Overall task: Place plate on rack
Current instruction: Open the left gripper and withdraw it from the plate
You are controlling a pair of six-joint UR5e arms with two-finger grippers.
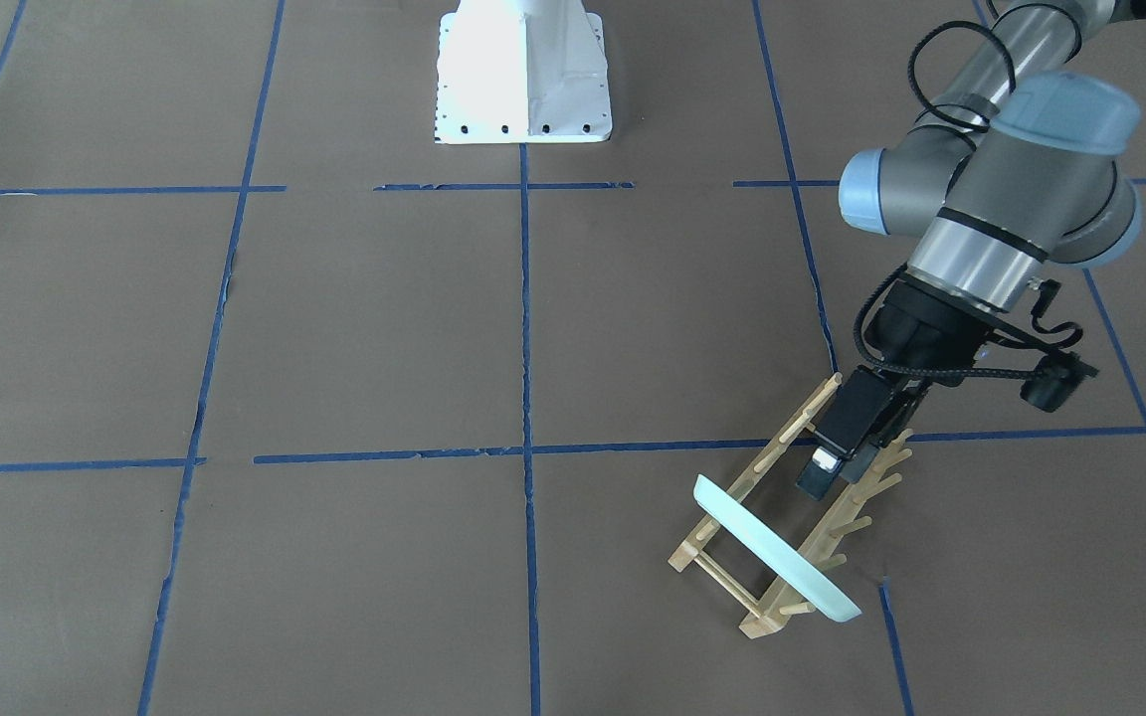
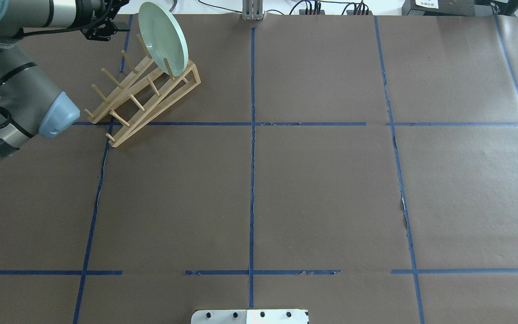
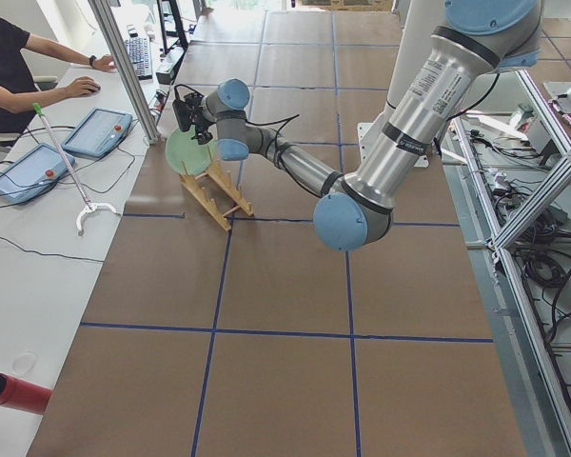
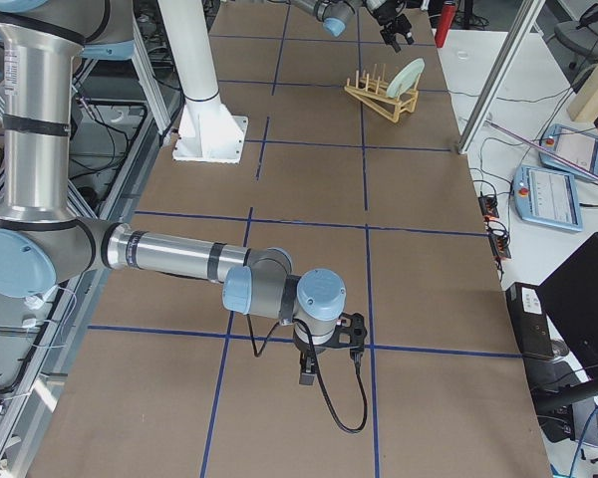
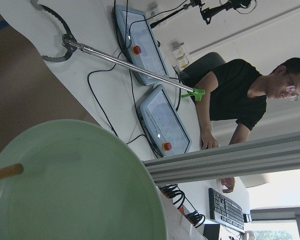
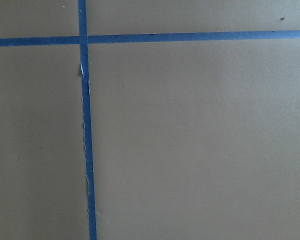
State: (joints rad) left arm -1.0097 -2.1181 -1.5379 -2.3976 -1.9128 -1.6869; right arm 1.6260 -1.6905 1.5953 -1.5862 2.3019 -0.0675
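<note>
Mint-green plate (image 1: 777,547) stands edgewise in wooden rack (image 1: 760,623); left pincer (image 1: 837,475) seems spread, right pincer (image 4: 307,370): cannot tell.

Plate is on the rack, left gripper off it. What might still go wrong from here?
1. The plate stands tilted in the last slot at the rack's end, so a nudge might tip it off onto the table.
2. The left gripper hangs open, close over the rack. The wrist view shows the plate's rim and a peg very near. A low or angled retreat could clip them and shift the rack.
</note>
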